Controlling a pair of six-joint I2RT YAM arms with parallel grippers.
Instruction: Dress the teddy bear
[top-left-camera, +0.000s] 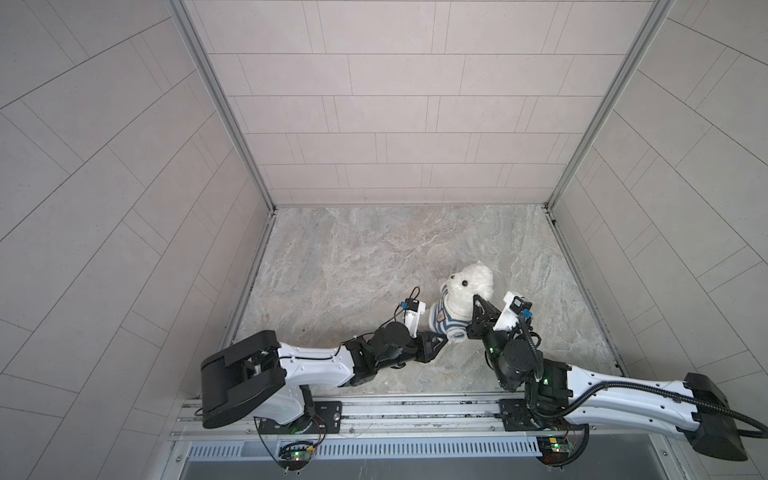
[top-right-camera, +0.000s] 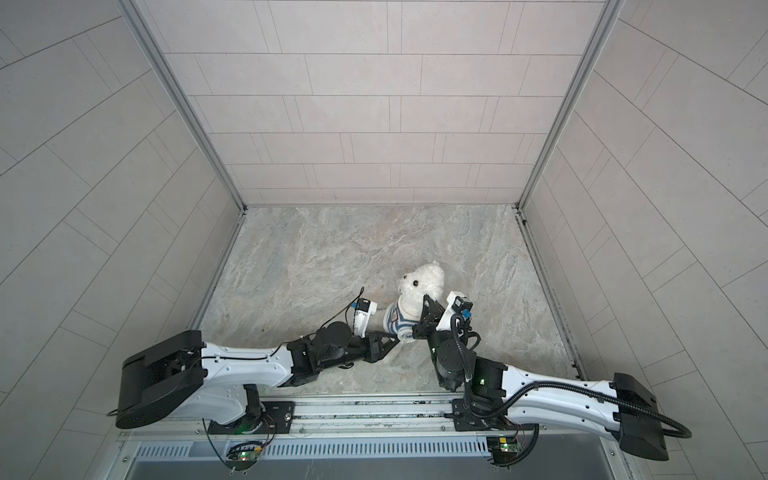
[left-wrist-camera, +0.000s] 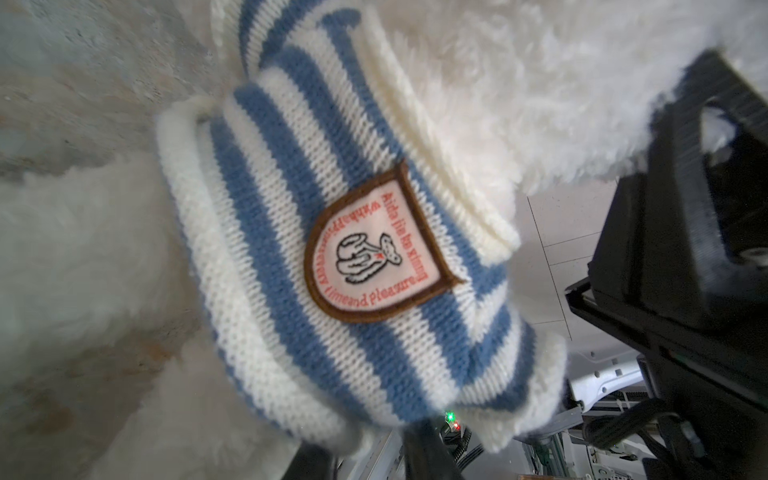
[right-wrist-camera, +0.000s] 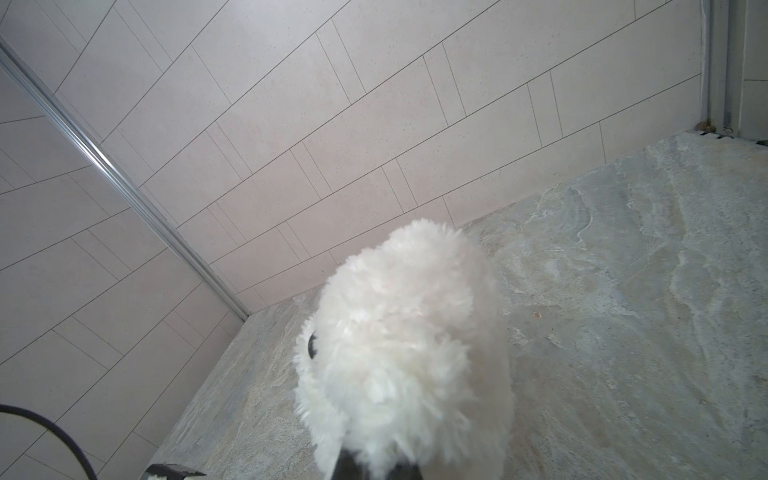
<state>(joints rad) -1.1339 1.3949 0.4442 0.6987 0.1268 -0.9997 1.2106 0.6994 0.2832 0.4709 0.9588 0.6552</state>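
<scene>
Small fluffy white plush teddy bear upright over marbled grey desk. Right claw pressed together on bear's fur beside head. Blue-and-white striped knitted shirt around bear's torso. Left claw at hem below bear's belly; grip I cannot tell. My judgement: pull hem down gently, evenly. No container near bear.

Right fingers pinched together (left fingers' gap unclear)

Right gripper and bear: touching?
Touching. Right wrist view: bear fur wraps the fingers; in a top view the right gripper presses its head.
</scene>
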